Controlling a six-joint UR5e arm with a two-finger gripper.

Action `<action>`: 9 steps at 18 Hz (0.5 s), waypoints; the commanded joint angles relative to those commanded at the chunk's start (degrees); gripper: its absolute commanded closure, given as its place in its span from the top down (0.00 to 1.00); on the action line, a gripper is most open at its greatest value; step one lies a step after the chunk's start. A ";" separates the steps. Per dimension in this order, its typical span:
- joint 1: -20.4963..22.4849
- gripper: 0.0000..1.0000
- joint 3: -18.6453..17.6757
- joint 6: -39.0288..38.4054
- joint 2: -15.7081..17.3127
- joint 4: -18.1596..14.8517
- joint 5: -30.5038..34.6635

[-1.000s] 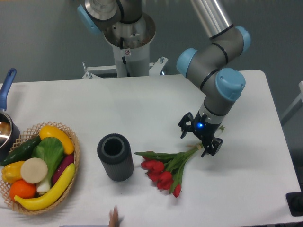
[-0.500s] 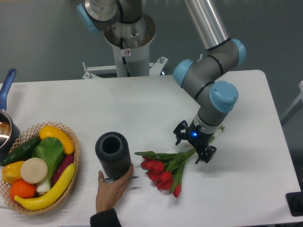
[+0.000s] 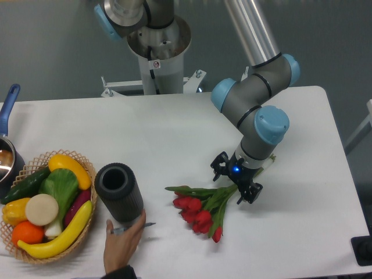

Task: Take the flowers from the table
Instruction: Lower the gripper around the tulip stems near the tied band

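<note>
The flowers (image 3: 201,208), red tulips with green stems and leaves, lie on the white table (image 3: 174,133) right of centre, heads toward the front. My gripper (image 3: 235,183) hangs just above the stem end, open, with one finger on each side of the stems. The stems pass between the fingers and nothing is clamped.
A black ribbed cylinder vase (image 3: 119,193) stands left of the flowers, with a person's hand (image 3: 122,247) on its base. A wicker basket (image 3: 87,212) of fruit and vegetables sits at the front left. A pot with a blue handle (image 3: 9,104) is at the left edge.
My gripper has moved left and down toward the stems. A hand came in from the front and slid the black vase to the left.
</note>
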 joint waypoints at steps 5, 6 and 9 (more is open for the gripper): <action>-0.53 0.85 -0.18 -0.61 0.00 0.27 0.09; -0.61 0.80 -0.18 -1.40 0.00 0.35 0.00; -0.53 0.67 -0.09 -2.02 0.17 0.35 0.00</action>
